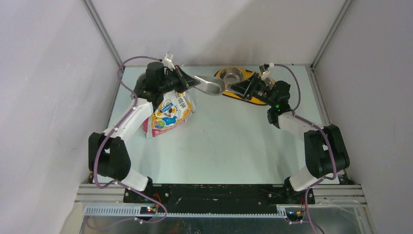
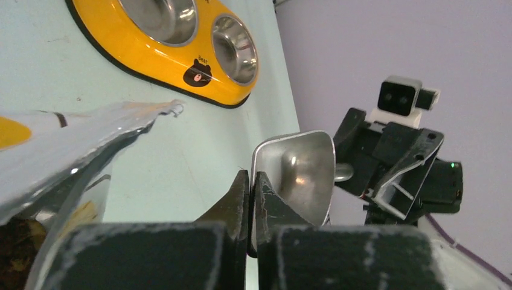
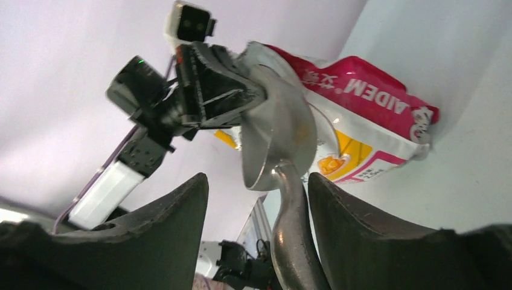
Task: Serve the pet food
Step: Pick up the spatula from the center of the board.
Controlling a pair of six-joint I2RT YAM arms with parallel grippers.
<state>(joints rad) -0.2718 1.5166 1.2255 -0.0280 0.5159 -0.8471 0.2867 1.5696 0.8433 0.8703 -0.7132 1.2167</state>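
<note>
My left gripper [image 2: 252,181] is shut on the rim of the grey metal scoop [image 2: 299,169], whose bowl looks empty and hangs above the table. From above, the scoop [image 1: 212,86] spans the gap between both grippers. My right gripper [image 3: 258,181] is open around the scoop's handle [image 3: 291,241]; the handle lies against one finger with a wide gap to the other. The cartoon-cat bag [image 1: 168,113] stands under the left gripper [image 1: 187,84], its torn mouth [image 2: 90,136] open. The pet food itself does not show clearly; only a dark blurred patch lies inside the bag.
The yellow double-bowl feeder [image 1: 253,97] lies at the back, partly under my right gripper [image 1: 239,90]; its steel bowls [image 2: 234,48] look empty. White walls close in the table on three sides. The bag's pink top [image 3: 362,90] shows behind the scoop.
</note>
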